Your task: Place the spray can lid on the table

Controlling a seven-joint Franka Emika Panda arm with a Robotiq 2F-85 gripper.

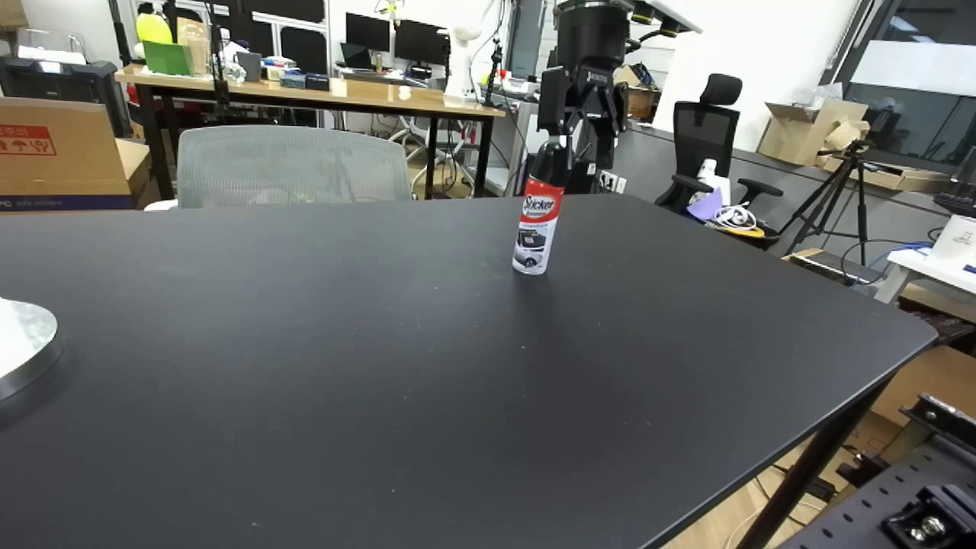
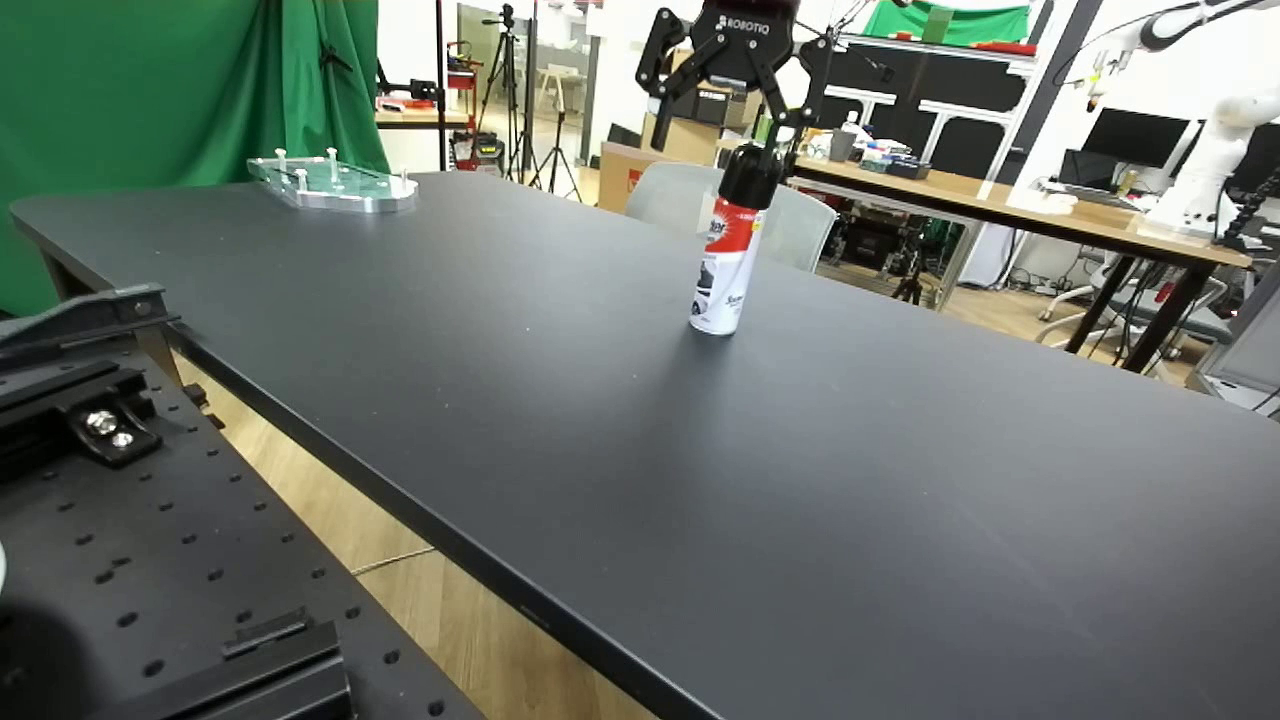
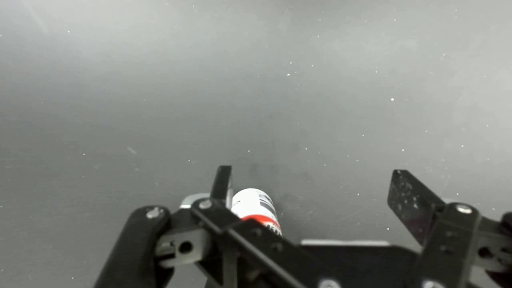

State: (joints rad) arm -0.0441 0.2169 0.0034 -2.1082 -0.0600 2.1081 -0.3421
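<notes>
A white-and-red spray can [image 1: 538, 221] has its base on the black table [image 1: 366, 366], toward the far side of it. The black spray can lid [image 2: 748, 185] is on top of the can. In both exterior views the can looks slanted; I cannot tell if it really tilts. My gripper [image 2: 715, 145] is open at lid height, with one finger close by the lid; contact cannot be made out. From the wrist, the open gripper [image 3: 312, 174] has the can [image 3: 256, 204] beside its left finger, whose linkage hides the lid. Nothing is held.
A clear plate with knobs [image 2: 335, 182] lies at one table corner. At an exterior view's left edge a white metal-rimmed object [image 1: 30, 347] sits on the table. A grey chair [image 1: 293, 168] stands behind it, and a perforated black board [image 2: 190, 560] lies beyond one table edge.
</notes>
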